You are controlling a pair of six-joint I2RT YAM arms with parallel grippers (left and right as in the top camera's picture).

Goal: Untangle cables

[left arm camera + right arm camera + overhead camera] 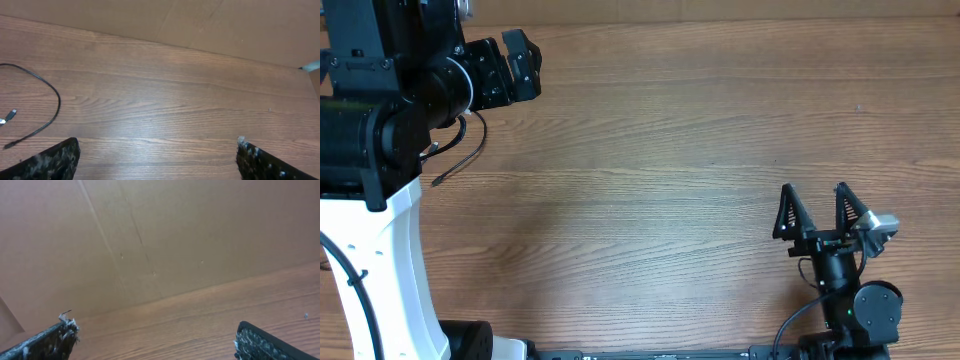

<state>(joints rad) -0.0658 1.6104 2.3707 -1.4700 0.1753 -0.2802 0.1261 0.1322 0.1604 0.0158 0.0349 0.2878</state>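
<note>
One thin black cable (58,105) lies near the wide-open, empty left gripper (157,142); right gripper (813,192) equally wide.

Two robot arms are reaching over one wooden table (650,140), each carrying one gripper. The left gripper (520,65) is sitting at about ten o'clock in the overhead view and the right gripper (814,192) at about four o'clock. Each is showing two fingers spread apart, four fingers in all. One thin black cable (52,107) is looping at nine o'clock in the left wrist view. Two plug ends are showing there, one silvery plug (10,116) and one dark end (9,145). One brown board (150,240) is standing behind the table.
</note>
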